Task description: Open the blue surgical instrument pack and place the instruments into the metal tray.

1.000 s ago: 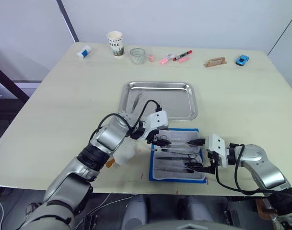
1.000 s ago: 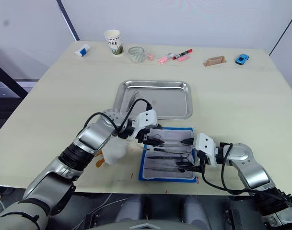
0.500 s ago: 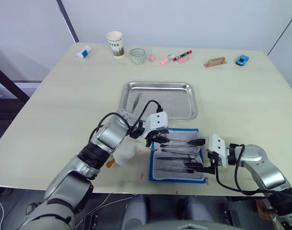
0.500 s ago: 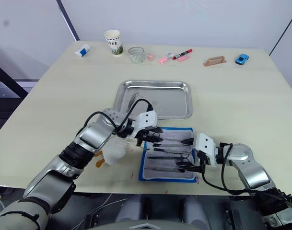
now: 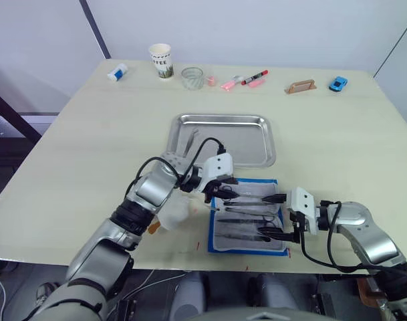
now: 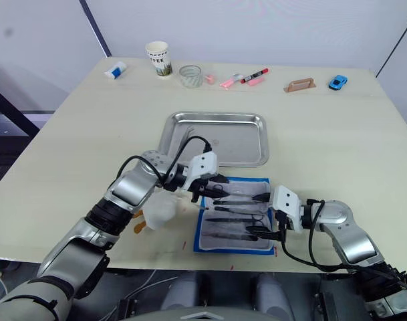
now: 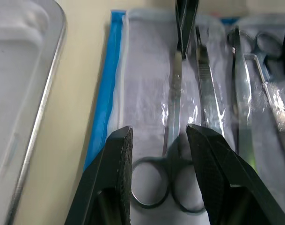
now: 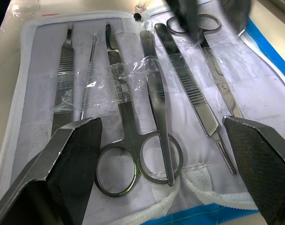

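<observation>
The blue surgical instrument pack lies unfolded near the table's front edge, its pale lining up. Several instruments sit in its pockets: scissors, forceps and tweezers. My left gripper is open over the pack's far left corner. In the left wrist view its fingers stand on either side of a pair of scissors, just above the ring handles. My right gripper is wide open at the pack's right edge, holding nothing. Just beyond the pack, the metal tray holds one pair of tweezers.
Along the far edge stand a paper cup, a glass, pink and red markers, a wooden block, a blue toy car and a small white bottle. A white crumpled object lies left of the pack.
My left gripper has shifted slightly over the pack's far left corner. The right arm and the pack have not moved.
</observation>
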Controlling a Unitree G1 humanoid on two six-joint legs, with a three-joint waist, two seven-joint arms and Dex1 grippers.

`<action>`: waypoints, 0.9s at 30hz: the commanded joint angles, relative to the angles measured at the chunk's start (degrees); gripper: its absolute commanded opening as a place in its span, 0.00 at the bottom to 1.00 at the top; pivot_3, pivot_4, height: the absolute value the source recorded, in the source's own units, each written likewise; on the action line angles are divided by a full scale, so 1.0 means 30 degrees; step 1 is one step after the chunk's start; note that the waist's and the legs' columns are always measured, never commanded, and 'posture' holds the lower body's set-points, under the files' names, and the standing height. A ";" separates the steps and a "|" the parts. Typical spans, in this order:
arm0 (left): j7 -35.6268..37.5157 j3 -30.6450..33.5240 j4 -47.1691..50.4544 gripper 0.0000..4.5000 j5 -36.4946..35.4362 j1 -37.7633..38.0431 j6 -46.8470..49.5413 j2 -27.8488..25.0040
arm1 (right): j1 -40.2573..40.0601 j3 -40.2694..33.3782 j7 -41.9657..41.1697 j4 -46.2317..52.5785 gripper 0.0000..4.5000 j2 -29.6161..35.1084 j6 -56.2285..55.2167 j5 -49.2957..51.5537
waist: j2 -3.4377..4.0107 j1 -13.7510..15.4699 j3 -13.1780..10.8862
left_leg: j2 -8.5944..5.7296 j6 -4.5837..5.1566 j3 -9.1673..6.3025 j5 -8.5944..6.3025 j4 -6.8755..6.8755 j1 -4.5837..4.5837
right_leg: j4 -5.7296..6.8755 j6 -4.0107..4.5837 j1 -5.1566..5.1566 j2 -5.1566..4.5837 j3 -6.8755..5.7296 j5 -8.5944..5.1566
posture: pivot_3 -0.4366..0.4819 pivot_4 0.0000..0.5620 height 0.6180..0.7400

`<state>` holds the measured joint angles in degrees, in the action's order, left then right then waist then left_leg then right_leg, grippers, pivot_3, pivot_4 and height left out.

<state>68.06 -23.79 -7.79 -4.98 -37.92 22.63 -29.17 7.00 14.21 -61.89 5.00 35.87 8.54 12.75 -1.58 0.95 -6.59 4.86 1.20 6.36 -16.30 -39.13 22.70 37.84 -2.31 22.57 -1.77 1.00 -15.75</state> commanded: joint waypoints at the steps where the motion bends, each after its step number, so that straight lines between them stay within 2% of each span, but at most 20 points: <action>1: 0.0502 0.0911 0.0416 0.43 -0.0706 -0.0015 -0.0442 -0.0226 | -0.0651 0.0475 -0.0028 -0.0834 1.00 0.0503 0.0741 -0.0775 | 0.0001 0.0002 0.0000 | 0.0000 -0.0001 -0.0001 0.0001 0.0000 0.0000 | 0.0000 0.0000 0.0001 0.0000 -0.0001 0.0000 | 0.48 0.27 1.00; 7: 0.1255 0.0700 0.0524 0.43 -0.0767 0.0276 -0.1113 -0.0477 | -0.0694 0.0542 0.0005 -0.0863 1.00 0.0452 0.0707 -0.0819 | 0.0001 0.0010 -0.0001 | 0.0000 -0.0004 0.0001 0.0002 0.0000 0.0001 | 0.0000 0.0000 0.0000 0.0000 -0.0003 0.0000 | 0.48 0.27 1.00; 17: 0.0758 -0.0667 -0.0991 0.43 0.1220 -0.0081 -0.1905 -0.0033 | -0.0850 0.0515 0.0091 -0.0707 1.00 0.0479 0.0770 -0.0794 | 0.0001 0.0019 0.0000 | 0.0000 -0.0001 0.0000 0.0001 -0.0003 0.0003 | -0.0001 -0.0001 0.0001 0.0001 -0.0003 0.0000 | 0.48 0.27 1.00; 27: 0.0909 -0.1168 -0.1592 0.43 0.2361 -0.0344 -0.1865 0.0121 | -0.0959 0.0495 0.0175 -0.0584 1.00 0.0522 0.0796 -0.0753 | 0.0000 0.0018 0.0002 | -0.0001 -0.0001 -0.0001 0.0000 -0.0004 0.0001 | 0.0000 -0.0001 -0.0002 0.0001 -0.0004 0.0000 | 0.48 0.27 1.00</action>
<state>70.99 -25.91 -11.73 0.07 -38.37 17.04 -28.69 6.14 14.17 -61.09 5.65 35.87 8.55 12.75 -1.58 1.00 -6.59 4.86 1.20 6.36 -16.30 -39.15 22.71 37.84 -2.31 22.56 -1.76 0.99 -15.75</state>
